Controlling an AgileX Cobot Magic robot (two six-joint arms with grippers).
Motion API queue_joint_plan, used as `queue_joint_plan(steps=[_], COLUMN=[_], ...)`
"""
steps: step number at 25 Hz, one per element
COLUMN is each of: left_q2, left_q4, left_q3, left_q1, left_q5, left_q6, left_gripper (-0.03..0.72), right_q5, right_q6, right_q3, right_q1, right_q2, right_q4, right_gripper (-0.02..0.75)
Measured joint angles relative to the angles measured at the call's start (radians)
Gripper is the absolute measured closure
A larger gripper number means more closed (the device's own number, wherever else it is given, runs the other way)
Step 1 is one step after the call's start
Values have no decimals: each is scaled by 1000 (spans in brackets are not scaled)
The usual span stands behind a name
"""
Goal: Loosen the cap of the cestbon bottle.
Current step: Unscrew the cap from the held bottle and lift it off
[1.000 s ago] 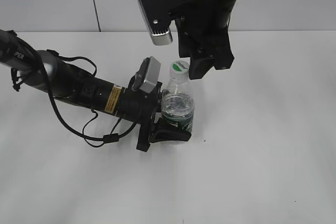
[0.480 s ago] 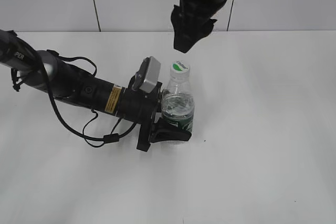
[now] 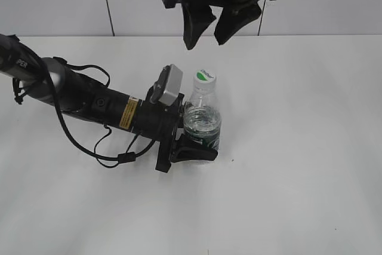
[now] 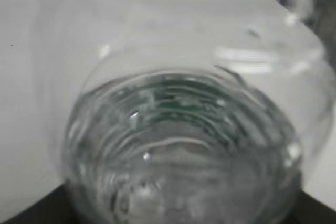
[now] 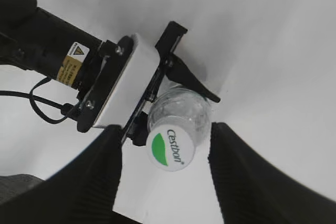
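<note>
The cestbon bottle stands upright on the white table, clear with a dark green label band low down. Its white cap with a green patch is on the neck. My left gripper is shut on the bottle's lower body from the left. The left wrist view is filled by the blurred bottle. My right gripper hangs open well above the cap, apart from it. In the right wrist view the cap sits between the spread fingers, with the gripper not touching it.
The left arm with its black cables lies across the table's left half. A tiled wall rises behind the table. White table surface extends to the right and front.
My right gripper has risen off the cap, turned about its axis, and now shows its two fingers spread apart above it. The bottle and left gripper have not moved.
</note>
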State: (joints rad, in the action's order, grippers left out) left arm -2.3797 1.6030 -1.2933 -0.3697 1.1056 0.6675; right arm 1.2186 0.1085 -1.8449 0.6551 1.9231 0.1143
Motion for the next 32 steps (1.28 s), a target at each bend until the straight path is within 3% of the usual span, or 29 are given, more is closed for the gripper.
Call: queue_joint_plan(steps=[12, 32], left_q2=[0, 0], left_q4=[-18, -20], left_q3=[4, 4], left_q1=[0, 0], left_q5=[0, -1], left_q6=[0, 0], left_gripper=[280, 280], right_q5=[0, 1], right_q6=[234, 269], right_q3=[86, 88], right_q1=[0, 0], right_q2=[2, 56], right_q4=[9, 26], right_gripper=[326, 328])
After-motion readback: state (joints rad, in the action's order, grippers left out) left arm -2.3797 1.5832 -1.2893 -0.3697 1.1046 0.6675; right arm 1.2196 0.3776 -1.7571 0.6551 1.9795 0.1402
